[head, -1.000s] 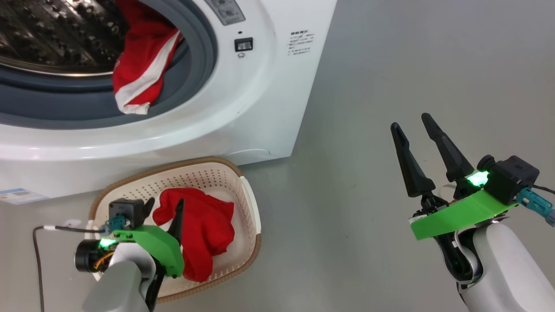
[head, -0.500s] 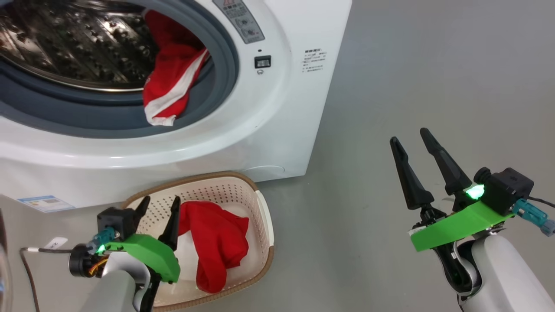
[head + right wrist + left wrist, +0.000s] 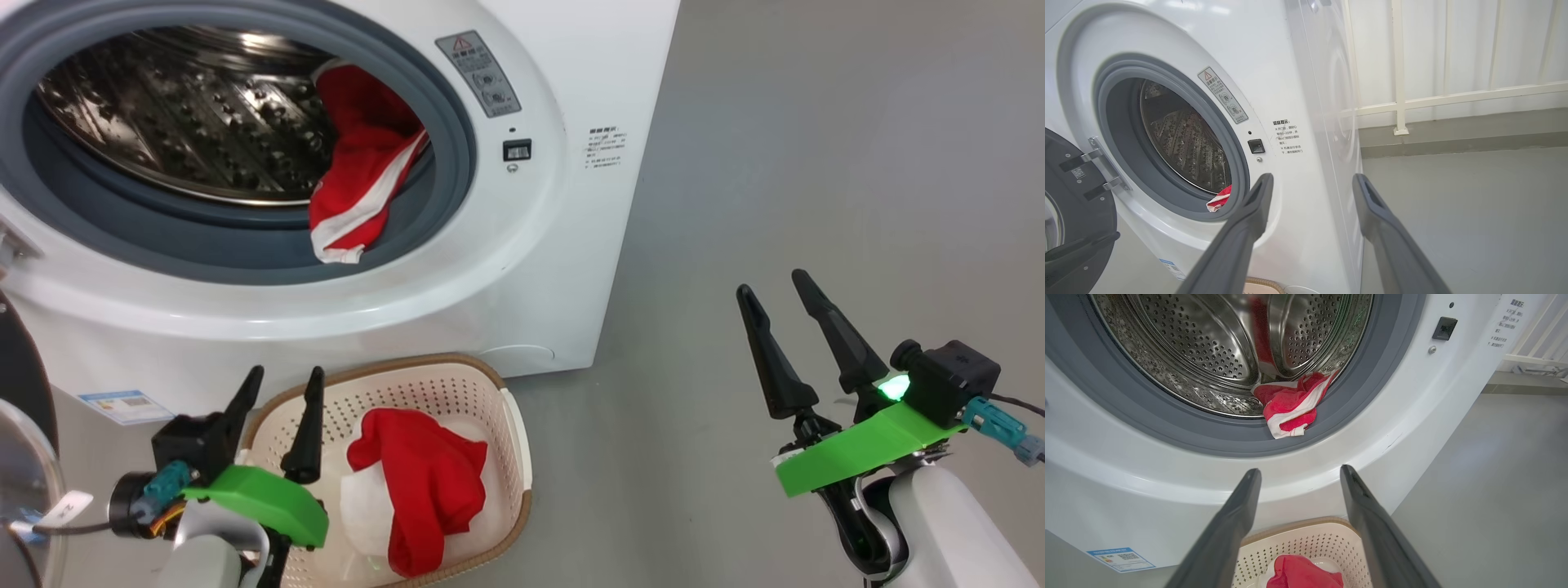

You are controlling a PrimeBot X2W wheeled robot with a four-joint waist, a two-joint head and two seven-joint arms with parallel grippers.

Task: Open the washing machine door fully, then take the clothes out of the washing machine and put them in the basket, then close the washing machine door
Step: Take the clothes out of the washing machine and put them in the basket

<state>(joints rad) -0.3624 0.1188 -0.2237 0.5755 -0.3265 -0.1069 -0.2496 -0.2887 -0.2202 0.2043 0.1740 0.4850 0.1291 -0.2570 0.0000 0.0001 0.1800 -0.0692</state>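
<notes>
The washing machine (image 3: 522, 269) stands open, its door (image 3: 20, 384) swung out at the left edge, also seen as the door (image 3: 1069, 196) on its hinge. One piece of the clothes, red with white stripes (image 3: 359, 180), hangs from the drum over the grey gasket; the same garment (image 3: 1290, 404) lies straight ahead of my left gripper. A plain red garment (image 3: 424, 482) lies in the basket (image 3: 441, 384) on the floor before the machine. My left gripper (image 3: 284, 374) is open and empty above the basket's left rim. My right gripper (image 3: 771, 283) hovers open and empty over the floor to the right.
Bare grey floor (image 3: 816, 163) stretches to the right of the machine. A white railing and wall (image 3: 1400, 81) stand behind it. A blue label (image 3: 122, 404) marks the machine's lower front corner. The open door takes up the room at the far left.
The camera has shifted, bringing more of the drum into view. My left gripper has risen from beside the red garment in the basket, open and empty. The right arm moves slightly.
</notes>
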